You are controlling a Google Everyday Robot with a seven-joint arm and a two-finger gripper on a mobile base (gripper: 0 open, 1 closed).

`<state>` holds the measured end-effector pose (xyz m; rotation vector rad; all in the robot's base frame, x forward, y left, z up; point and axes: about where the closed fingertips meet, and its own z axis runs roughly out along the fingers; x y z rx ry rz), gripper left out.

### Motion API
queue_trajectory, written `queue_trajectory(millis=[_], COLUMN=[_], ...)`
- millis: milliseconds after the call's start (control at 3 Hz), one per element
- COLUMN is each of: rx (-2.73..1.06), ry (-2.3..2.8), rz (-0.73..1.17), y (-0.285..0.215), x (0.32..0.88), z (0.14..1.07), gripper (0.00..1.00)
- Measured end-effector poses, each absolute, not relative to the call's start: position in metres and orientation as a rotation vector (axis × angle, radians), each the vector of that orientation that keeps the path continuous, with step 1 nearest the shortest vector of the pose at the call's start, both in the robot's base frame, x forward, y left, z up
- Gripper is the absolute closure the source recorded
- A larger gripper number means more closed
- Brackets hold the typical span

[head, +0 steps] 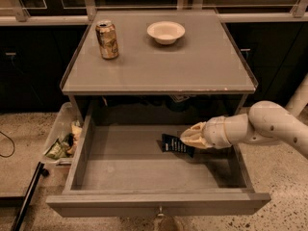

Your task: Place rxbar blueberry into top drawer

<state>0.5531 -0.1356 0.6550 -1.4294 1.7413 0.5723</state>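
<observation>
End effector (189,137) releasing rxbar (173,144), in top drawer (159,204)

Grey table (192,66), tan can (107,40) and white bowl (166,32) on top, tool (186,138) over its open drawer (144,170)

The claw (188,137), low in the top drawer (144,170), covers one end of the rxbar blueberry (173,144).

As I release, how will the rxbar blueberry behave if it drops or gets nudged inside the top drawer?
Being flat and rectangular, the rxbar blueberry will likely land flat and not roll. The gripper is releasing one end over the drawer and the bar barely droops, so it is probably fairly stiff. Its wrapper may slide on the top drawer's plain bottom.
</observation>
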Motion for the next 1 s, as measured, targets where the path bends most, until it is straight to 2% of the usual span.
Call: queue_trajectory(millis=[1000], rx=[-1.429], ry=[1.741], rz=[0.572], y=[-0.1356], x=[0.5531], z=[0.655], gripper=[0.11])
